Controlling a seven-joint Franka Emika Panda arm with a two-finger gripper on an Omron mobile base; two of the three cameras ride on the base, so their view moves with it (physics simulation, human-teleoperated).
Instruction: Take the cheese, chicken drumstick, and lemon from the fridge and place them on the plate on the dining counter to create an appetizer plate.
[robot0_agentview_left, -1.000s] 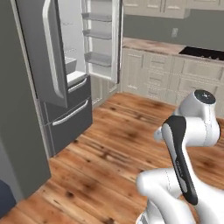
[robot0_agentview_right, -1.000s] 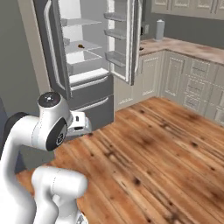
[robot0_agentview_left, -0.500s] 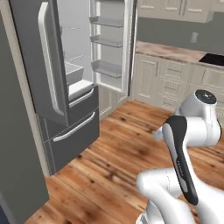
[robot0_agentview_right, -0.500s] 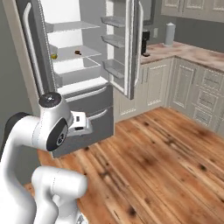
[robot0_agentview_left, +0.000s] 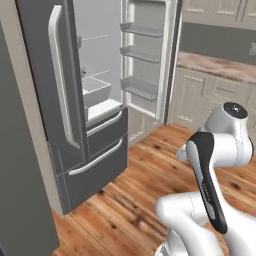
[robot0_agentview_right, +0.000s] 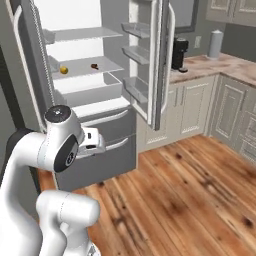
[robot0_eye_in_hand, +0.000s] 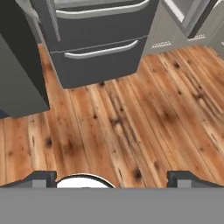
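Tool: the two-finger tool on the white arm has its dark tips spread wide apart with nothing between them; it points down at the wooden plank floor in front of the fridge.

Arm: folded close above the base, not reaching toward anything.

Change: over the last second the whole picture shifts in both base views, so the base is driving; the tall grey fridge with long curved pale bar handles now looms larger and nearer, and its open white interior faces the robot more squarely. The things themselves have not moved.

Fridge: both upper doors stand open; the grey lower drawers are shut.

Lemon: the small round yellow ball lies on a grey shelf at the left inside the fridge.

Drumstick: the small reddish-brown lumpy chicken drumstick lies on the same shelf, to the right of the lemon, apart from it.

Cheese: I cannot make it out on the shelves.

Beyond: a far wall table of marbled stone on pale cabinets carries a dark coffee machine.

Meaning: the approach looks nearly complete, nothing is picked yet, and the next step is likely a reach up to the shelf.
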